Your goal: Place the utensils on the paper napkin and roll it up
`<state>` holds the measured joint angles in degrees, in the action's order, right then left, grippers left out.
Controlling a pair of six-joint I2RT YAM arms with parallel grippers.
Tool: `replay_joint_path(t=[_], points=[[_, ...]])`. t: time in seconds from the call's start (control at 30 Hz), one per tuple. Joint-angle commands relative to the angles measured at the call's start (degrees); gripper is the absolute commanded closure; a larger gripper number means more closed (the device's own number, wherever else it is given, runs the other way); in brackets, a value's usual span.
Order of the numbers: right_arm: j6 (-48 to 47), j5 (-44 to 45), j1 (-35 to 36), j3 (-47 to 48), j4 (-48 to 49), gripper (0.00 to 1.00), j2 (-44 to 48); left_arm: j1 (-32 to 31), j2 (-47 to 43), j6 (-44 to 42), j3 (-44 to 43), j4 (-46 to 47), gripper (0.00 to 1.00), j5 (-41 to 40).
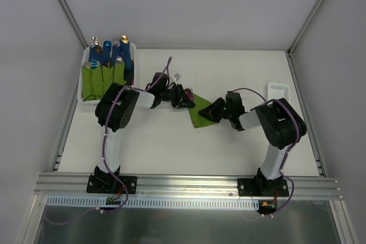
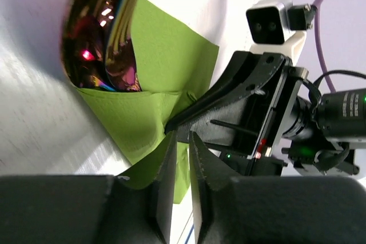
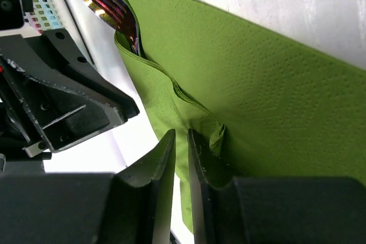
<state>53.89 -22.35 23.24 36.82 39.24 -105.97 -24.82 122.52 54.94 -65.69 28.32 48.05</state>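
While the paper napkin [image 1: 199, 116] lies on the table [image 1: 229, 150] about midway between the two arms, both grippers meet over it from either side. The left gripper [image 1: 184, 99] comes in at its far left corner and the right gripper [image 1: 213, 110] at its right edge. In the left wrist view the fingers [image 2: 166, 164] are pressed nearly together with only a thin slit between them, and a raised flap of the green paper runs up to their tips, so they appear to pinch it. The right wrist view shows the same. Its fingers [image 3: 200, 158] are squeezed close on a crumpled fold of the sheet.

The utensils [image 2: 106, 38] lie on the napkin with their shiny reddish ends sticking out past its edge. A folded flap of paper covers their lower parts, and fork tines [image 3: 108, 7] show at the opening.

At the far left of the table a white tray [image 1: 80, 87] holds green-wrapped bundles [image 1: 103, 77] with blue-wrapped ones behind them. A small white perforated tray [image 1: 278, 91] sits at the right, beyond the right arm.
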Motion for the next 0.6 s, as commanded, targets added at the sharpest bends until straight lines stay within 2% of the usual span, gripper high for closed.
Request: replay_joint_path(t=[0.0,0.2,0.43,0.57], points=[[-2.82,5.74,0.48,0.18,-7.69,0.82,-1.52,-0.67,1.23,3.07,-0.49,5.87,0.87,-1.3],[-3.61,5.65,0.4,0.89,-8.83,0.85,-1.52,-1.02,2.99,4.39,-1.1,5.62,0.91,-2.0],[-4.93,5.3,0.4,2.03,-10.68,0.85,-1.34,-1.2,3.95,0.7,-2.42,-1.59,0.94,-4.81],[-5.37,5.3,0.4,2.12,-11.29,0.86,-1.34,-1.28,4.48,2.89,-1.81,0.33,0.96,-3.85]])
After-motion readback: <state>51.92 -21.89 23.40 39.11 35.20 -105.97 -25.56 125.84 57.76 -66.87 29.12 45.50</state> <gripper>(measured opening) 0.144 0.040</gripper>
